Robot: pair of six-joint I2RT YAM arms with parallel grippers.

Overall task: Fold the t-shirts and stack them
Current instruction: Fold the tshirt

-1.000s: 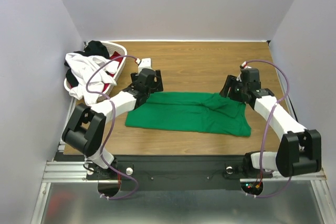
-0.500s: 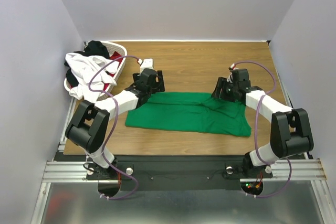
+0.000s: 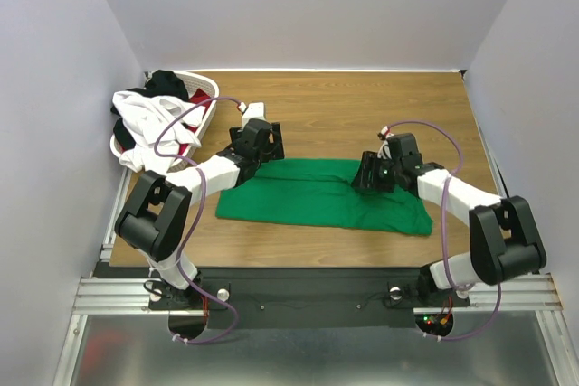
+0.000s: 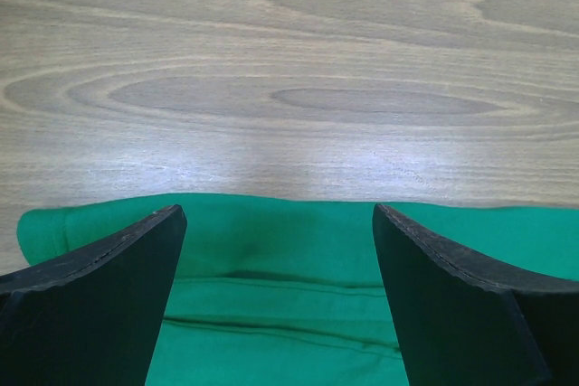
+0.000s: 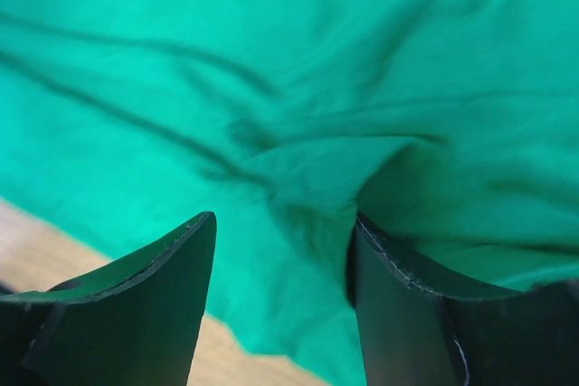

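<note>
The bright green t-shirt (image 3: 317, 194) lies flat and folded lengthwise on the table. My left gripper (image 3: 262, 153) is open over its far left edge; the left wrist view shows the shirt's edge (image 4: 280, 259) between the spread fingers (image 4: 99, 296). My right gripper (image 3: 366, 174) is open low over a wrinkled fold right of the shirt's middle; the right wrist view shows rumpled green cloth (image 5: 298, 169) between its fingers (image 5: 407, 314). White (image 3: 145, 119), black (image 3: 166, 83) and red (image 3: 185, 146) shirts are heaped in and over the basket.
The white lattice laundry basket (image 3: 204, 88) stands at the far left corner of the wooden table (image 3: 344, 106). Grey walls close in the left, back and right sides.
My right gripper has moved left along the green shirt, from its right end toward the middle. The left gripper has barely moved.
</note>
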